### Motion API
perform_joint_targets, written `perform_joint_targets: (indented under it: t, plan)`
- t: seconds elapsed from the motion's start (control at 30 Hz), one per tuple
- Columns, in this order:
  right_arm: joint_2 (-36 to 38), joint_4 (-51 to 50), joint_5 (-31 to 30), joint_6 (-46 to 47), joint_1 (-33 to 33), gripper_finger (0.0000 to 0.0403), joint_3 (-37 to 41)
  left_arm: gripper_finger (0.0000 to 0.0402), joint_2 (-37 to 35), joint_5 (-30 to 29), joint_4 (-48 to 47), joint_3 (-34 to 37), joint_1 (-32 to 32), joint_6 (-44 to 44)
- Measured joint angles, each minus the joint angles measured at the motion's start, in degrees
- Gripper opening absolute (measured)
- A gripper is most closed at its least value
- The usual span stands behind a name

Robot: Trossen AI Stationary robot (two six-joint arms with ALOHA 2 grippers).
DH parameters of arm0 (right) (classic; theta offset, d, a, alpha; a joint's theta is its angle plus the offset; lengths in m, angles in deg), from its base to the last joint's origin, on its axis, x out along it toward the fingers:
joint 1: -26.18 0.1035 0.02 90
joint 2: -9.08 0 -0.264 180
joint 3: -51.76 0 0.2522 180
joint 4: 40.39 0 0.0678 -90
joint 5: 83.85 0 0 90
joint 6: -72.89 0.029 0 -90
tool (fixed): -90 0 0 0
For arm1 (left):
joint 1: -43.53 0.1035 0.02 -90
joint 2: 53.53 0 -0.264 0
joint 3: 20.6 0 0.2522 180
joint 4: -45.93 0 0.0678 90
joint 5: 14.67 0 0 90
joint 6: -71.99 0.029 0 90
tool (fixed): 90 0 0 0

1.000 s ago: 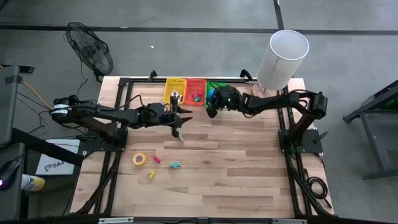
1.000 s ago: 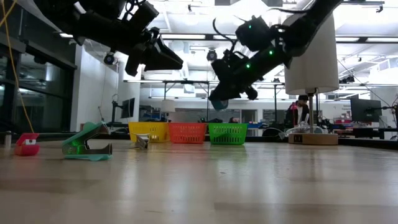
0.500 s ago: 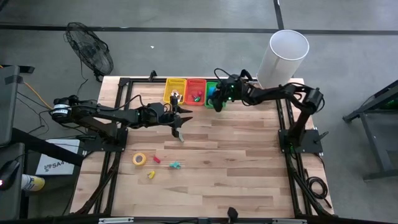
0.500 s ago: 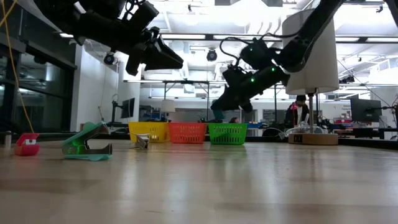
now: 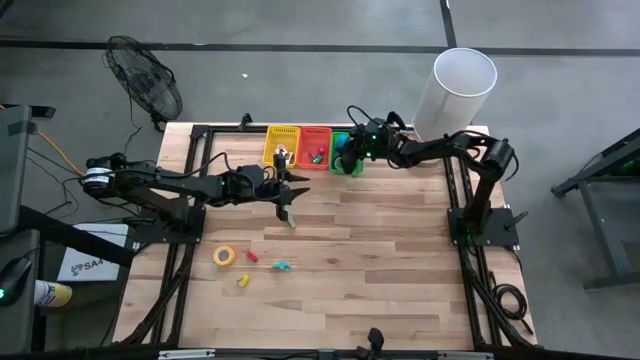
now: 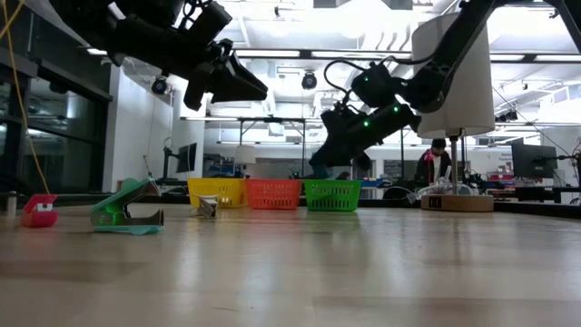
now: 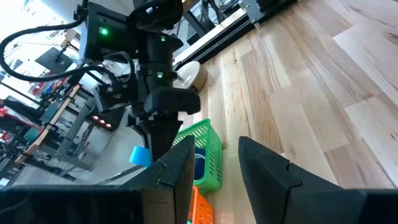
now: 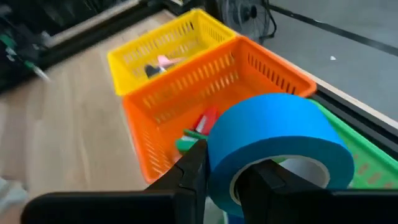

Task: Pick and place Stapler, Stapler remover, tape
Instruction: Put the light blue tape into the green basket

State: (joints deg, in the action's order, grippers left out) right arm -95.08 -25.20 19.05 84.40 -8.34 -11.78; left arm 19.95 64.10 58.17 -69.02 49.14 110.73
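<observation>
My right gripper (image 5: 347,160) hangs over the green basket (image 5: 343,140) at the table's far edge, shut on a blue tape roll (image 8: 273,140). The left wrist view shows the roll (image 7: 140,155) beside that basket (image 7: 205,158). My left gripper (image 5: 287,203) is open above the table's middle, near the yellow basket (image 5: 282,146), and touches nothing. A yellow tape roll (image 5: 224,256) lies flat on the table's near left. A green staple remover (image 6: 127,212) and a pink piece (image 6: 38,211) rest on the wood. My right gripper holds the blue tape roll by its wall (image 8: 217,158). One finger (image 8: 191,168) is outside the ring and the other (image 8: 267,180) stands in the pale centre hole. The roll is lifted clear above the green basket, hanging below the downward-slanting fingers.
The orange basket (image 5: 315,146) between yellow and green holds small red and green items. A small silver thing (image 6: 207,207) lies below the left gripper. A white cylinder (image 5: 455,95) stands at the far right corner. Small coloured pieces (image 5: 282,266) lie near the yellow roll.
My right gripper, still shut on the blue roll, has moved toward the table's far edge and down, from just short of the baskets to over the green basket. The left arm has kept still.
</observation>
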Motion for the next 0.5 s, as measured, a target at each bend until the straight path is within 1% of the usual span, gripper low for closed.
perform_joint_targets:
  t: [0.2, 0.5]
  plan:
    - [0.0, 2.7, 1.9, 2.0, 0.1, 0.0097, 0.0, 0.0123, 0.0, 0.0, 0.0, 0.0, 0.0, 0.0]
    - [0.0, 2.7, 0.5, 3.3, 0.0, 0.0127, 0.0, 0.0123, 0.0, 0.0, 0.0, 0.0, 0.0, 0.0]
